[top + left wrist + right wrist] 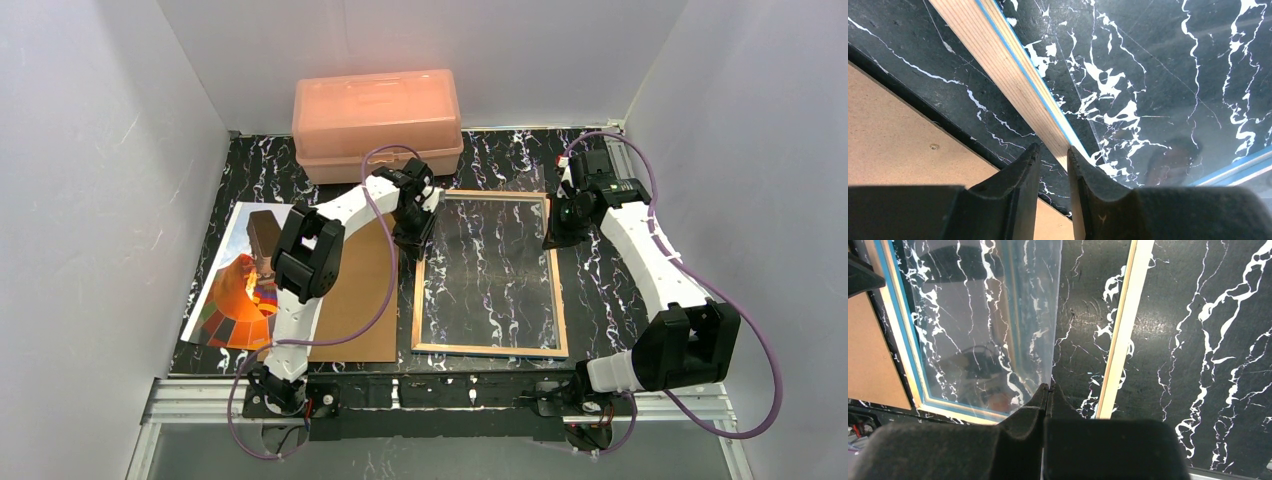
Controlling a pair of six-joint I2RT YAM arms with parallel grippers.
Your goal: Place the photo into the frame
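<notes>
The frame (490, 350) lies flat mid-table with its light wood back up. My left gripper (410, 245) is at its left rail (993, 50); the rail runs between the parted fingers, against the right one, with table showing on the left one's side. My right gripper (1049, 386), at the frame's right side (553, 240), is shut on the edge of the clear pane (988, 315). The pane is tilted up off the right rail (1123, 325). The photo (235, 290), balloon side up, lies at the far left, partly under the left arm.
A brown backing board (360, 290) lies between photo and frame, its edge showing in the left wrist view (893, 140). A peach plastic box (378, 120) stands at the back. White walls enclose the black marble table (600, 290) on three sides.
</notes>
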